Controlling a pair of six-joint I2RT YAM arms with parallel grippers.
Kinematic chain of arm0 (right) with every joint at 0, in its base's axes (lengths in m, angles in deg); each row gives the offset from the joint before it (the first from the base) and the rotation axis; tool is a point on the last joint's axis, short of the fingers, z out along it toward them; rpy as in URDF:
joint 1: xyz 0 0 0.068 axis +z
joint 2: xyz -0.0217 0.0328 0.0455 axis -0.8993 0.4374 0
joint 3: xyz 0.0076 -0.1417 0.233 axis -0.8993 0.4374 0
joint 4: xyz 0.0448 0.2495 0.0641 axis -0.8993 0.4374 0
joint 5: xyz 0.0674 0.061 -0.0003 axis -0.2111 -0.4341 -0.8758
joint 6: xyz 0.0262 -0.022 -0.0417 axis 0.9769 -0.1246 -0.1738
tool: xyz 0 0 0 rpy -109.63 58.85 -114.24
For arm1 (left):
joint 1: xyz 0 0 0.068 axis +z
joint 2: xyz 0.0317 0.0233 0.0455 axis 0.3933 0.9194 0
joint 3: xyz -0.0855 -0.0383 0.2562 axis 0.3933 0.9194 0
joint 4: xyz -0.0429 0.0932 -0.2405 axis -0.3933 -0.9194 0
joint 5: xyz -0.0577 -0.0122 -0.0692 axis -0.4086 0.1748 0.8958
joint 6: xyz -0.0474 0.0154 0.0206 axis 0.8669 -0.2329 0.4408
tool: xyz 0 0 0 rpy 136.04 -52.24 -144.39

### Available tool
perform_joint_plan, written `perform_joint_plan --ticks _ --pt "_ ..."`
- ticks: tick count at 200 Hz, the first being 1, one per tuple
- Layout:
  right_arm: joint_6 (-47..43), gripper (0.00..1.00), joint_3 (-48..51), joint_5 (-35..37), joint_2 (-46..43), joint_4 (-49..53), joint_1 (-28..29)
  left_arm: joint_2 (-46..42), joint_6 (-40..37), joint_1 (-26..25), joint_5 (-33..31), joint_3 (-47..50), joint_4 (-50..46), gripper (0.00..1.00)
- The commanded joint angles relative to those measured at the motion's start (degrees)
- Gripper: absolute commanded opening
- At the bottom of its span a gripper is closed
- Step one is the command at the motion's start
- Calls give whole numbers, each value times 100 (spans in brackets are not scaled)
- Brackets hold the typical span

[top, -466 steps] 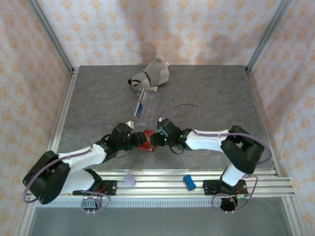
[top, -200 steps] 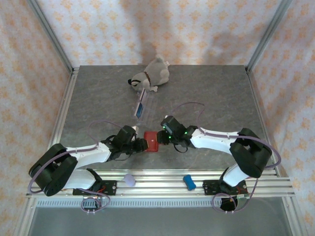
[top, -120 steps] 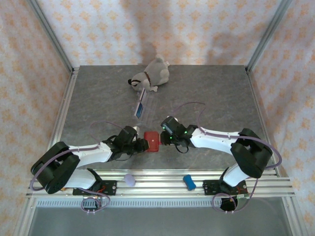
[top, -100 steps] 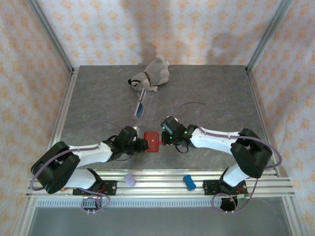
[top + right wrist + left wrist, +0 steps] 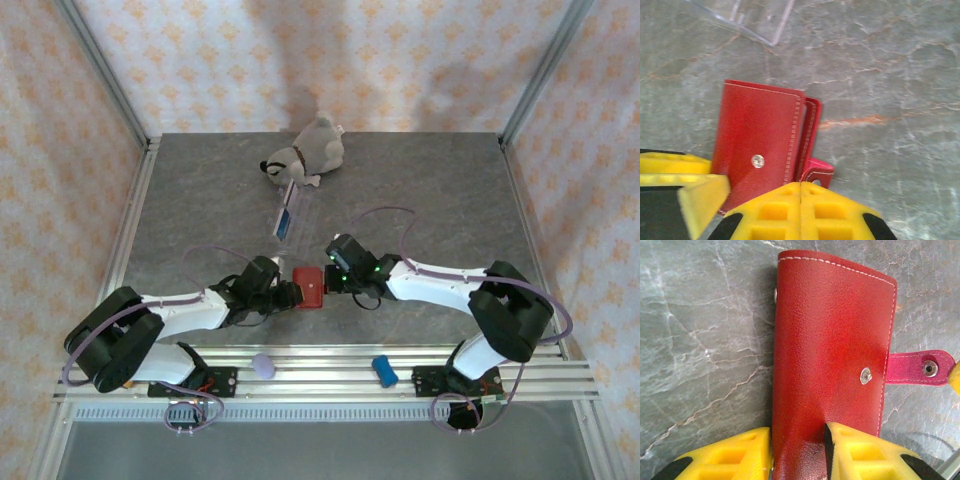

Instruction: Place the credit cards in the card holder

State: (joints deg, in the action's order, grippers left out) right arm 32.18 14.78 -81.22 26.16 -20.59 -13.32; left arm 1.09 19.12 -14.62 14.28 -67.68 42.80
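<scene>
Both arms are reaching low over the worktop (image 5: 200,200), wrists angling inward, tips nearly meeting. Left end effector (image 5: 288,293) is clamping its yellow fingers (image 5: 860,452) on the card holder (image 5: 830,340). Right end effector (image 5: 333,283) is closed at its strap, grip unclear.

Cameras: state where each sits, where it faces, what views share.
Top external: above and behind the robot, facing down on the table; both arms meet at the card holder.
Left wrist: on the left arm, looking along the left pincer, clamped on the card holder.
Right wrist: on the right arm, looking past the closed right pincer at the card holder.
Shared: all see the card holder; top and right wrist see the clear case.
</scene>
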Motion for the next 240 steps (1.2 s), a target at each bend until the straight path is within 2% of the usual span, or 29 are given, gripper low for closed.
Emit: perform_joint_plan --ticks 1,106,240 --pt "-165 0 -217 -358 124 -355 34 167 54 -138 46 -91 229 31" --pt "-175 0 -372 -1074 821 -814 -60 219 33 -151 25 -37 287 30" --pt "-249 0 -578 -1176 1019 -660 -121 229 54 -151 -5 9 305 30"
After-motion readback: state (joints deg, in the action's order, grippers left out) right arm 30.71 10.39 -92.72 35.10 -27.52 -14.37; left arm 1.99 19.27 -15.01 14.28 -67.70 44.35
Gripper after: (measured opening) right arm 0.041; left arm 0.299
